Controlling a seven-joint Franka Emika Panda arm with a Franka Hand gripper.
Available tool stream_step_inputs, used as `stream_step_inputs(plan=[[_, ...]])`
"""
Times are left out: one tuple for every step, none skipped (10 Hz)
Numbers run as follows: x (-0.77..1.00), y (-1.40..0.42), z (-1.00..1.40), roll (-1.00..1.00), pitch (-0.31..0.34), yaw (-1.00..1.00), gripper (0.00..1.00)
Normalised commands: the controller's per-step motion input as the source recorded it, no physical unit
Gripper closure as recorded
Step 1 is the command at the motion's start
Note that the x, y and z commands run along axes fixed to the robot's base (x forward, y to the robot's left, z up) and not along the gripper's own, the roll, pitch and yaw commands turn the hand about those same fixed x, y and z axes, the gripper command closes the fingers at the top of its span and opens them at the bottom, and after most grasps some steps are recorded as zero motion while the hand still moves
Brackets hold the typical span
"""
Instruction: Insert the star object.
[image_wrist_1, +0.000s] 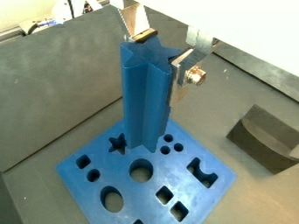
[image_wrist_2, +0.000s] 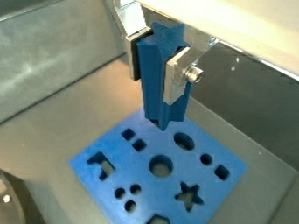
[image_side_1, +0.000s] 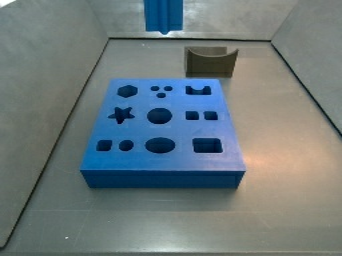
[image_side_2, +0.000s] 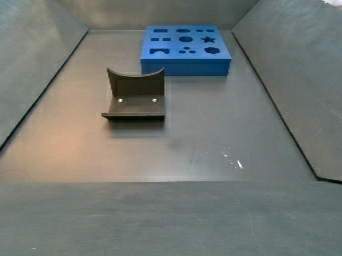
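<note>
star object (image_wrist_1: 145, 92) is clamped upright in my hand (image_wrist_1: 167, 51), fingers pinching its upper end, lower tip hanging in the air. below my hand lies the big counter (image_side_1: 281, 200), then the flat blue block (image_side_1: 163, 140) with its many shaped holes, then the dark fixture (image_side_2: 134, 95) well off to one side. the star hole (image_wrist_2: 190, 194) sits empty. grasp and lift look done; i judge lining up over that hole and lowering remain.
</note>
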Motion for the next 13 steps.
stream_step_inputs(plan=[[-0.35,0.00,-0.86,0.17,-0.124,-0.08,1.00],[-0.33,-0.04,-0.89,0.14,-0.130,-0.10,1.00],[-0.31,-0.04,-0.86,0.16,-0.140,-0.11,1.00],[-0.32,0.00,-0.81,0.21,-0.113,-0.14,1.00],[-0.33,0.00,-0.80,0.22,-0.097,-0.15,1.00],[-0.33,0.00,-0.79,0.22,-0.103,-0.14,1.00],[-0.31,0.00,-0.79,0.22,-0.117,-0.12,1.00],[-0.29,0.00,-0.79,0.22,-0.124,-0.10,1.00],[-0.27,0.00,-0.79,0.22,-0.121,-0.08,1.00],[-0.24,0.00,-0.81,0.22,-0.121,-0.07,1.00],[-0.16,-0.06,-0.83,0.19,-0.133,-0.07,1.00],[0.00,-0.20,-0.79,0.16,-0.127,-0.07,1.00],[0.00,-0.19,-0.73,0.15,-0.100,-0.07,1.00]])
